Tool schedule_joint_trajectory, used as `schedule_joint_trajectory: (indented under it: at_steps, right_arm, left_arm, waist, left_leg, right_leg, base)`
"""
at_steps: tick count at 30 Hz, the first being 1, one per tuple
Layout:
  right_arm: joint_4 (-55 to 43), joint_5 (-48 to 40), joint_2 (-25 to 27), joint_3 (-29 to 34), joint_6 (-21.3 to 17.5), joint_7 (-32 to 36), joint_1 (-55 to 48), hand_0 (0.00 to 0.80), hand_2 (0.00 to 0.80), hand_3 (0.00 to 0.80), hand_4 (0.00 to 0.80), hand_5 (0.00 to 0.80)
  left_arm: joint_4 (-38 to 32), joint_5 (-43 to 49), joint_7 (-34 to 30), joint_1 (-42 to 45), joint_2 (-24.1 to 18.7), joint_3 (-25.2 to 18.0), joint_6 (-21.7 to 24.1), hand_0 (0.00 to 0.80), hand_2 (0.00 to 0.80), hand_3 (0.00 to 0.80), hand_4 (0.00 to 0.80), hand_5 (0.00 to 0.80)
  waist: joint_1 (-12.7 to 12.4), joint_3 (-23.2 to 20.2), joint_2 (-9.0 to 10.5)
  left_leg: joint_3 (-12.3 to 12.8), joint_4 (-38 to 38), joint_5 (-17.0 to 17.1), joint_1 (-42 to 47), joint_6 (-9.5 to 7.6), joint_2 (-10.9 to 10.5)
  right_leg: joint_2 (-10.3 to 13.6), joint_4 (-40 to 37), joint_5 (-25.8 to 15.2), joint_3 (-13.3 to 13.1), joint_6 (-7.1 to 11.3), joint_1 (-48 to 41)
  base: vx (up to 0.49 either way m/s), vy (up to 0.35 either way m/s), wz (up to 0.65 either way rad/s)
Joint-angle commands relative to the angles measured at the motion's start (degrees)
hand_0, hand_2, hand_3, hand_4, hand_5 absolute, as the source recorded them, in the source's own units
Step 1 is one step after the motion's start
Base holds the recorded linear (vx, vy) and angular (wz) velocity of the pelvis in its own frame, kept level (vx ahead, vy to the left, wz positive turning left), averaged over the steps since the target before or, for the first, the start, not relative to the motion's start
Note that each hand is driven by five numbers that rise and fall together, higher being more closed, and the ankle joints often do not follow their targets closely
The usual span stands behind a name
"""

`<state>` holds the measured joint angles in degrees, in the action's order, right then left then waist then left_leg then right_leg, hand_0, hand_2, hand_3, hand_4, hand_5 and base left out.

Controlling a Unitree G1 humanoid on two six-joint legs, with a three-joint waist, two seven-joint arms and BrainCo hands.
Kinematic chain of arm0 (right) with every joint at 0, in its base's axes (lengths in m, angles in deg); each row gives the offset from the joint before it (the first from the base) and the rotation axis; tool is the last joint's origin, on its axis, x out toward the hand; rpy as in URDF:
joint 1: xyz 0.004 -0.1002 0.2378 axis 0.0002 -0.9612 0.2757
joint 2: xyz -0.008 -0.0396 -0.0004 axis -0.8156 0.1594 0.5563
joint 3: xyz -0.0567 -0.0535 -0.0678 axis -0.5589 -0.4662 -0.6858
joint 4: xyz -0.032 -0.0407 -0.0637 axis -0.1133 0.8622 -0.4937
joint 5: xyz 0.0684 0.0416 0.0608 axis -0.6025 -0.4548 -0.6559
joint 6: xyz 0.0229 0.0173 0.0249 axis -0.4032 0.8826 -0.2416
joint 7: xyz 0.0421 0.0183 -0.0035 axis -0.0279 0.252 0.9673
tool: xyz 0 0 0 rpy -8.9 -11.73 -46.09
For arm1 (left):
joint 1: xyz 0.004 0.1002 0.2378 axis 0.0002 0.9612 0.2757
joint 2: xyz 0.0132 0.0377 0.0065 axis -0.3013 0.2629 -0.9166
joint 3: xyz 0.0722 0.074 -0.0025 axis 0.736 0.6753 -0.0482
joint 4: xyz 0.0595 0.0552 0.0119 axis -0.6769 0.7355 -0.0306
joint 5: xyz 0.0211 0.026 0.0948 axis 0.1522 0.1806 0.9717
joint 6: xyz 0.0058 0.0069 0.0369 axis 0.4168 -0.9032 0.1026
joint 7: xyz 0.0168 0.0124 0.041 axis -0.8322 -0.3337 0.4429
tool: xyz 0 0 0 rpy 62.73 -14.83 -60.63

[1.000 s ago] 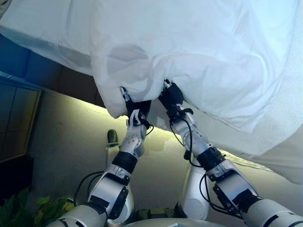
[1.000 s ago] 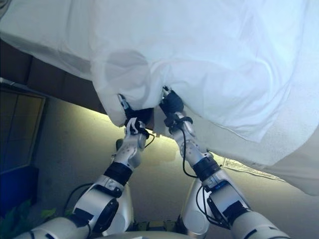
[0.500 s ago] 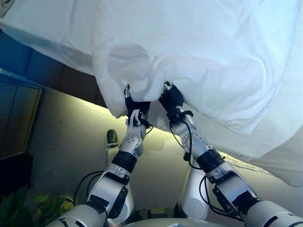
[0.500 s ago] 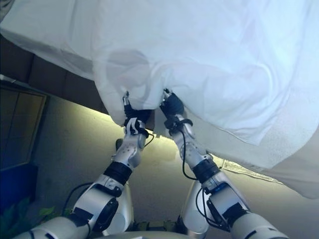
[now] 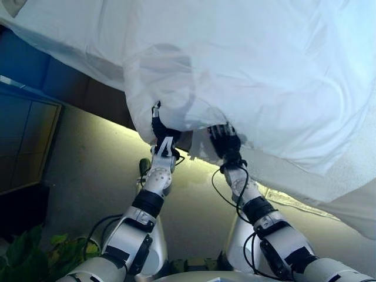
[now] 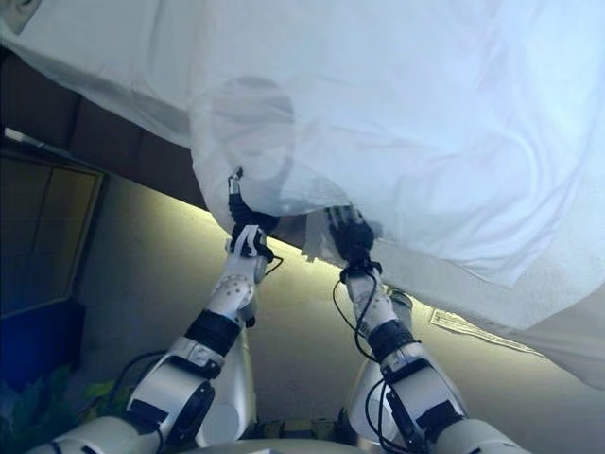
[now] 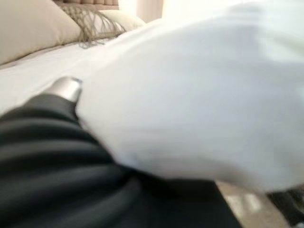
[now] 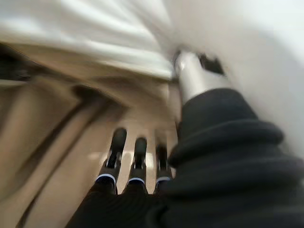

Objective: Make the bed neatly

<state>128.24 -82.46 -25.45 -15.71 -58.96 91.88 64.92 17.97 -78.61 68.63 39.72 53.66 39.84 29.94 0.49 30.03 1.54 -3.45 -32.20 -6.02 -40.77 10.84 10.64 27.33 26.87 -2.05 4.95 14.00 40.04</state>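
Note:
A white duvet [image 5: 252,64] covers the bed, and its corner hangs over the bed's edge toward me. My left hand [image 5: 163,132] reaches up into the hanging corner. Its fingers are buried in the bunched cloth, which drapes over the hand in the left wrist view [image 7: 190,109]. My right hand [image 5: 226,143] is just below the duvet's lower edge, to the right of the left hand. In the right wrist view its fingers [image 8: 135,156] are straight and hold nothing, with the white cloth [image 8: 109,33] beyond them.
A dark bed base [image 5: 41,70] runs under the duvet at the left. Beige floor [image 5: 88,170] lies below it. A green plant [image 5: 35,258] stands at the lower left. Beige pillows [image 7: 33,28] lie at the bed's far end.
My right hand has come out of the duvet's edge and moved down and to the right, fingers now straight. My left hand stays in the cloth, slightly higher.

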Motion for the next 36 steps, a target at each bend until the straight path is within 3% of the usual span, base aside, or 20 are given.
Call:
schedule_joint_trajectory:
  at_steps: [1,8,15,22,29,36]
  right_arm:
    - [-1.1,-8.4,4.1,11.8,-0.3,7.8,-2.6,0.000,0.000,0.000,0.000,0.000]
    - [-0.6,-8.4,3.7,21.3,-0.3,12.0,-1.0,0.000,0.000,0.000,0.000,0.000]
    - [1.8,-8.4,6.5,27.6,-1.2,14.3,0.5,0.000,0.000,0.000,0.000,0.000]
    - [4.0,-8.4,8.5,32.9,-0.7,13.5,0.0,0.000,0.000,0.000,0.000,0.000]
    - [5.7,-8.4,7.1,37.1,-0.1,11.3,-2.2,0.000,0.000,0.000,0.000,0.000]
    - [8.3,-8.4,3.5,38.0,3.5,15.4,-6.2,0.000,0.000,0.000,0.000,0.000]
  left_arm:
    - [-8.9,1.6,-1.2,-2.1,-5.0,-5.6,1.9,0.800,0.800,0.800,0.800,0.800]
    - [-10.4,1.2,-0.7,-1.0,-6.1,-7.2,-1.2,0.800,0.800,0.800,0.800,0.800]
    - [-11.3,-0.5,-0.1,0.0,-7.8,-9.5,-3.1,0.800,0.800,0.800,0.800,0.800]
    - [-10.5,-0.8,-0.1,0.0,-9.9,-11.1,-4.5,0.800,0.800,0.800,0.800,0.800]
    - [-9.4,-0.9,-1.1,-0.4,-11.2,-12.4,-5.4,0.800,0.800,0.800,0.800,0.800]
    - [-9.8,-1.0,-2.5,1.2,-9.4,-13.1,-4.6,0.800,0.800,0.800,0.800,0.800]
  waist:
    - [-1.3,-0.2,-3.38]
    - [-1.6,-0.2,-4.86]
    - [-2.2,-0.2,-5.99]
    - [-2.6,-0.2,-4.83]
    - [-2.2,-0.2,-3.89]
    - [-1.0,-0.2,-4.21]
  left_leg:
    - [2.0,-0.2,6.2,-3.1,-0.73,1.3]
    - [2.2,-0.5,5.6,-3.1,-0.74,0.7]
    - [2.2,-0.7,5.2,-3.3,-0.59,0.2]
    - [1.8,-0.6,5.2,-3.6,-0.40,0.4]
    - [1.8,-0.4,5.2,-3.5,-0.30,0.9]
    - [2.3,0.2,5.1,-3.1,-0.48,0.8]
  right_leg:
    - [1.4,-2.3,-7.1,-1.7,-1.20,-0.9]
    - [1.9,-2.2,-6.9,-1.9,-0.96,-0.6]
    - [2.6,-2.6,-6.9,-1.3,-0.44,-1.1]
    - [2.2,-3.2,-6.9,-0.6,-0.18,-1.9]
    - [1.3,-3.3,-6.9,-0.7,-0.24,-2.0]
    - [0.5,-3.2,-6.6,-1.9,-0.63,-1.2]
  base:
    - [0.007,0.042,0.00]
    - [0.006,0.008,0.02]
    - [0.002,-0.006,0.03]
    - [0.000,-0.059,0.01]
    - [0.000,-0.022,0.00]
    - [0.002,0.048,0.00]
